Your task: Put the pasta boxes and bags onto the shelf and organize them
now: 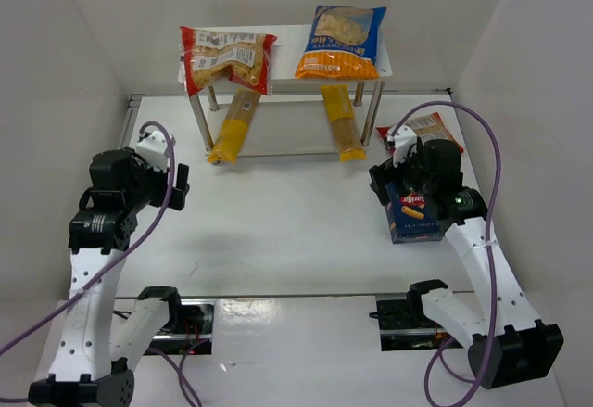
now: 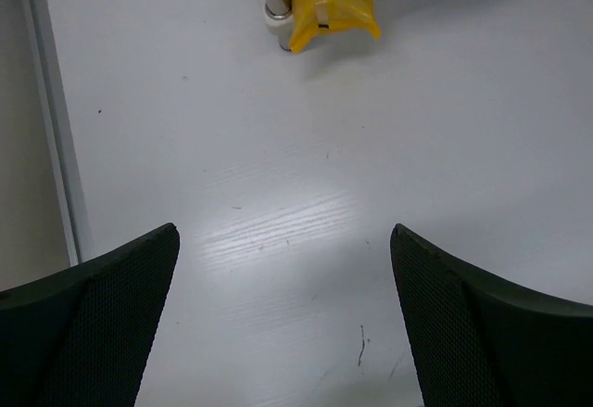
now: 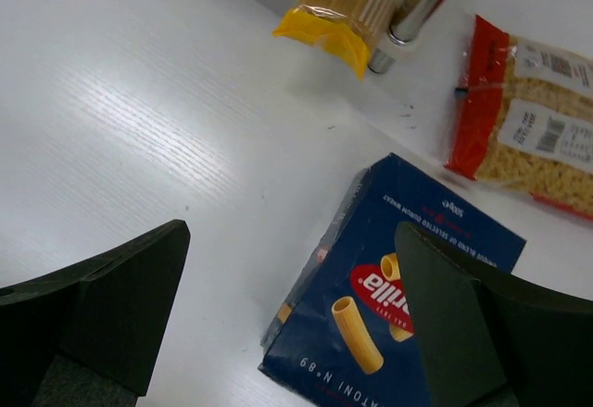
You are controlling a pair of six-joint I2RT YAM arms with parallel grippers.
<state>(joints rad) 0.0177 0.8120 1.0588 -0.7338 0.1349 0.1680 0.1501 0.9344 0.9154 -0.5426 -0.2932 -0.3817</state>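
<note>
Top of the white shelf (image 1: pixel 285 55) has two bags lying flat on it: one red bag (image 1: pixel 227 59) at the left end and the orange-and-blue bag (image 1: pixel 341 44) at the right end, with bare board between them. Both yellow spaghetti packs are tucked under the top, their near ends sticking out the front towards the arms: the left spaghetti pack (image 1: pixel 232 129) by the front left leg, the right spaghetti pack (image 1: pixel 341 124) nearer the front right leg.

The dark blue pasta carton (image 3: pixel 398 305) is flat on the bench (image 1: pixel 287 222), face up, over on the right side. The second red bag (image 3: pixel 528 129) lies on the bench just behind it, near the shelf's right leg (not touching the carton, as far as the wrist view shows).

The right tool (image 3: pixel 292 235) sits over the carton's far-left corner with its jaws wide apart, gripping nothing. The left tool (image 2: pixel 284 240) is jaws apart too, over bare bench, well short of the left pack.
</note>
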